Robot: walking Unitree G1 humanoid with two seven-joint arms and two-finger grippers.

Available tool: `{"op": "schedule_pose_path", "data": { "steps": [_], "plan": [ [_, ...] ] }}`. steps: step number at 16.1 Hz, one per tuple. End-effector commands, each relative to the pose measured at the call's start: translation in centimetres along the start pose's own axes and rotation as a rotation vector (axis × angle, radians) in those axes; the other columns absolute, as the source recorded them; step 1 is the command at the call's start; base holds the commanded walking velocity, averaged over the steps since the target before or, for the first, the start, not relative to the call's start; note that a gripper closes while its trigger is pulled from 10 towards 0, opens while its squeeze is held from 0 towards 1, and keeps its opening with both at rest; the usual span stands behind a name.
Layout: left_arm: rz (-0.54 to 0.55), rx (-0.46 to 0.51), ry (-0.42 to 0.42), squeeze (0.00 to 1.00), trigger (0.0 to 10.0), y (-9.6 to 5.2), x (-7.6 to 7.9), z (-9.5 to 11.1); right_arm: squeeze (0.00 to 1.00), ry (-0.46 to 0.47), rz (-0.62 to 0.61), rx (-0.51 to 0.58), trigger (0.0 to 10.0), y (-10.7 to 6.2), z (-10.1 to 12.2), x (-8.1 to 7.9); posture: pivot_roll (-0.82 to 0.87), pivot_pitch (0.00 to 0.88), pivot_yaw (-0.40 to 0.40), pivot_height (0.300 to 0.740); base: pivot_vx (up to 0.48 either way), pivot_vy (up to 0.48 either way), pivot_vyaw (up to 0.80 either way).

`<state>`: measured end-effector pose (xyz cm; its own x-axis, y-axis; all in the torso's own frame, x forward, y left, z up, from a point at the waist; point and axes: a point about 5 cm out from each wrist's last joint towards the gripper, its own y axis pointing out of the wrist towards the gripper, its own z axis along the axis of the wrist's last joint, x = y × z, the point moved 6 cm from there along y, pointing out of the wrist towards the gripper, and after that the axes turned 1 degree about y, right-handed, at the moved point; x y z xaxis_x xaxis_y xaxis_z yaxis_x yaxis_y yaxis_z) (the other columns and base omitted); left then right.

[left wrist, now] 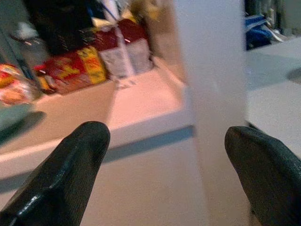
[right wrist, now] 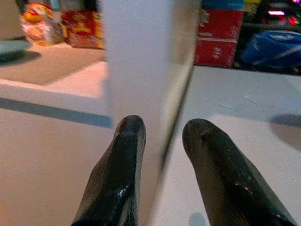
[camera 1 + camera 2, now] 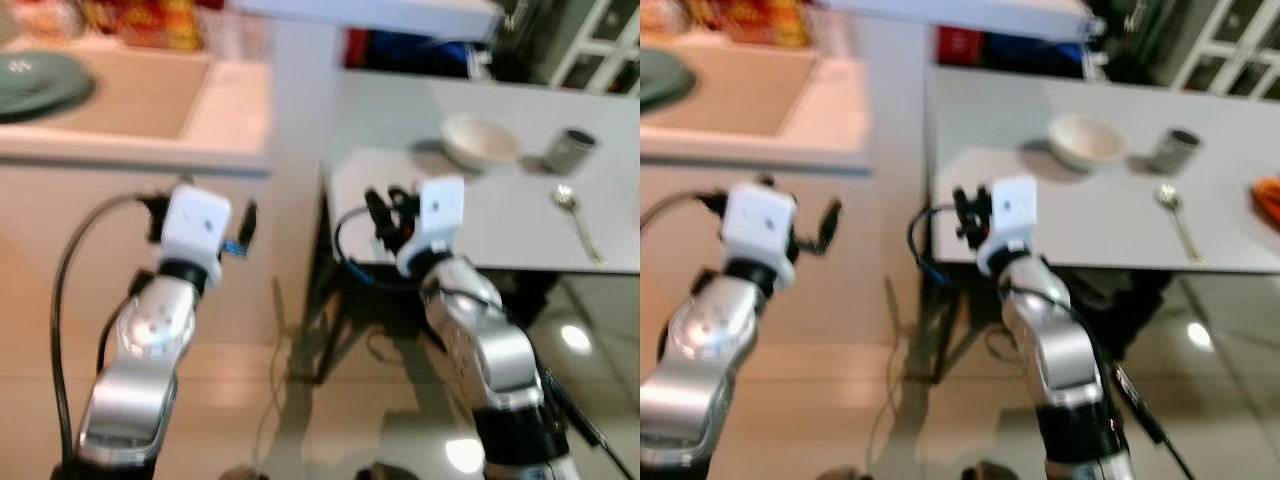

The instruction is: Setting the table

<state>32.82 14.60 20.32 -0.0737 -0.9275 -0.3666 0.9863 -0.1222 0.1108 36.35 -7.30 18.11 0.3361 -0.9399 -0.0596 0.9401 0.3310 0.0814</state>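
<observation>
Left claw [image 3: 205, 200]: raised in front of the pale counter face, fingers [image 1: 66, 174] spread wide apart with nothing between them. The wrist view looks past them to a white post [image 1: 211, 70], a beige surface [image 1: 141, 101] beyond it, and red and yellow packets [image 1: 80, 68] at the back of that surface.

Right claw [image 3: 390, 215]: held at the near left corner of the grey surface [image 3: 500, 220], fingers [image 2: 117, 174] a narrow gap apart, holding nothing. In its wrist view the white post stands directly ahead of the fingers, with red boxes [image 2: 218, 35] and a blue bundle [image 2: 273, 52] behind the grey surface.

Items on the grey surface, all well apart from both claws:
- White bowl [image 3: 480, 142], upright, toward the far side, sitting at the far edge of a paler mat [image 3: 380, 190] that covers the near left part of the surface.
- Metal cup [image 3: 568, 150], upright, just to the right of the bowl.
- Spoon [image 3: 578, 220], lying flat nearer the front edge, below the cup, bowl end pointing away from the robot.
- Orange object [image 3: 1268, 200] at the right edge of the right eye view; too cut off to identify.

Left of the post, a grey-green plate [image 3: 35, 85] lies on the beige surface. Glossy floor [image 3: 580, 340] tiles show under the grey surface, with light reflections. Both eye views are blurred.
</observation>
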Motion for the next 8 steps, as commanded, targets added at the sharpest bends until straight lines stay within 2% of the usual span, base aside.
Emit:
{"op": "schedule_pose_path", "data": {
  "steps": [1, 4, 8],
  "plan": [
    [-0.022, 0.021, 0.001, 0.0, 10.0, 0.27, 0.56, 0.88, 0.0, -0.006, -0.054, -0.034, 10.0, -0.23, -0.64, 1.38, 0.02, 0.063, -0.054, 0.74, 0.0, 0.48, 0.0],
    [0.009, 0.021, -0.024, 0.0, 10.0, 0.89, -0.06, 1.03, 0.0, -0.013, -0.043, -0.012, 10.0, 0.16, 0.18, 0.72, 0.03, 0.066, -0.05, 0.74, 0.0, 0.48, 0.0],
    [0.005, 0.019, -0.029, 0.0, 10.0, 0.76, -0.11, 1.1, 0.0, 0.024, -0.045, -0.02, 10.0, 0.33, 0.05, 0.56, 0.03, 0.062, -0.056, 0.74, 0.0, 0.48, 0.0]
  ]
}}
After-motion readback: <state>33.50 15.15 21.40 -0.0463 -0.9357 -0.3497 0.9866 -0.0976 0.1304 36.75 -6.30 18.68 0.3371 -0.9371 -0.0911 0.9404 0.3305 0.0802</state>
